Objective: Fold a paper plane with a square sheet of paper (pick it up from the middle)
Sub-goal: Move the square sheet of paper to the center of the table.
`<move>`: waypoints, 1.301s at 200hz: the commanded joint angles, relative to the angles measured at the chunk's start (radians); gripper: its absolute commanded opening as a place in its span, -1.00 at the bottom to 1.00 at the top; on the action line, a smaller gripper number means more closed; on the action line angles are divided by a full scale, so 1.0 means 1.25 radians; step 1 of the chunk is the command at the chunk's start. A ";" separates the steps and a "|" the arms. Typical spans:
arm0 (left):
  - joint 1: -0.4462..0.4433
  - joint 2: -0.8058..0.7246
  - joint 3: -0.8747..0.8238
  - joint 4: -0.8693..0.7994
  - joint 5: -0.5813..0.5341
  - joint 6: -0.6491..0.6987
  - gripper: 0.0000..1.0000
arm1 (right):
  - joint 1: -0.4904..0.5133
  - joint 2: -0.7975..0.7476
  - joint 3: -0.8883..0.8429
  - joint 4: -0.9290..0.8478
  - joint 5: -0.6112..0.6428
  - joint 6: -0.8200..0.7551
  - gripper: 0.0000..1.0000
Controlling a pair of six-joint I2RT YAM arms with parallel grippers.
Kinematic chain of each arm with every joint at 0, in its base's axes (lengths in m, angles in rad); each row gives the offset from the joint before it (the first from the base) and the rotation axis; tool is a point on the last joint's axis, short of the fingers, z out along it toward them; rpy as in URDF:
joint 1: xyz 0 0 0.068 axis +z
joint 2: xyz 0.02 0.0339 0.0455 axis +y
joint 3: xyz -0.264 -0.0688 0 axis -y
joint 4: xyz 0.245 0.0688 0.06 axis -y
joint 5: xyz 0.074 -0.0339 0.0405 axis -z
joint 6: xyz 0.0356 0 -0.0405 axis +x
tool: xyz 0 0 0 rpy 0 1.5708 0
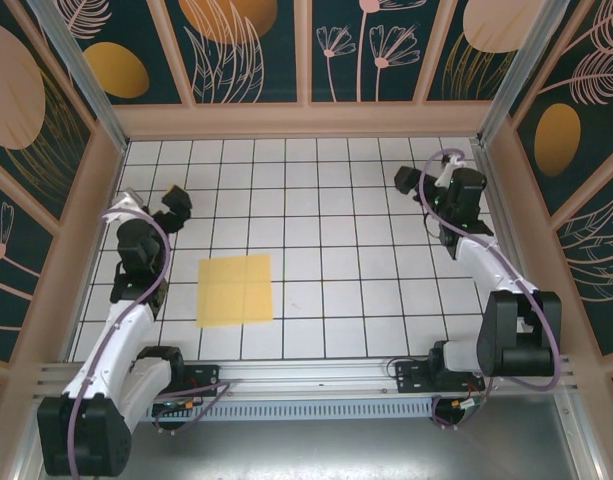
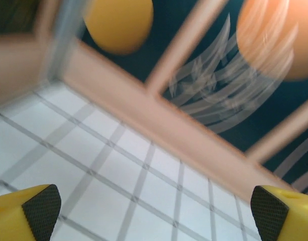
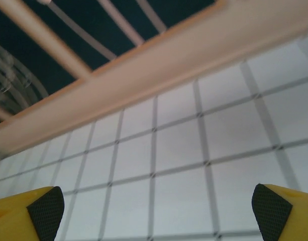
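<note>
The square sheet of paper [image 1: 235, 290] lies flat on the white grid table, pale yellow and plain, left of centre and toward the near edge. My left gripper [image 1: 173, 203] hovers up and to the left of the sheet, about two tiles from its far-left corner. In the left wrist view that gripper [image 2: 156, 213] is open, with only bare tiles between its black pads [image 2: 42, 208]. My right gripper [image 1: 414, 182] is at the far right of the table, well away from the sheet. In its wrist view it [image 3: 156, 213] is open over bare tiles.
A pinkish wooden ledge [image 1: 306, 120] and dark patterned walls close the table at the back and on both sides. The arm bases sit on a metal rail [image 1: 306, 375] at the near edge. Bare white tiles [image 1: 336, 250] lie between the two grippers.
</note>
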 commanded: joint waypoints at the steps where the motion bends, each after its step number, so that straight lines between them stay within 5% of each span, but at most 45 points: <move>1: -0.015 0.078 0.017 -0.240 0.228 -0.138 0.98 | 0.073 -0.005 -0.029 -0.095 -0.130 0.113 0.98; 78: -0.155 0.177 0.013 -0.365 0.233 -0.132 0.98 | 0.280 0.020 0.016 -0.136 0.037 0.115 0.98; 163: -0.246 0.299 0.025 -0.314 0.239 -0.166 0.98 | 0.297 0.016 -0.013 -0.150 0.026 0.126 0.98; 260: -0.410 0.544 0.142 -0.097 0.227 -0.389 0.98 | 0.319 0.020 -0.052 -0.148 0.006 0.149 0.98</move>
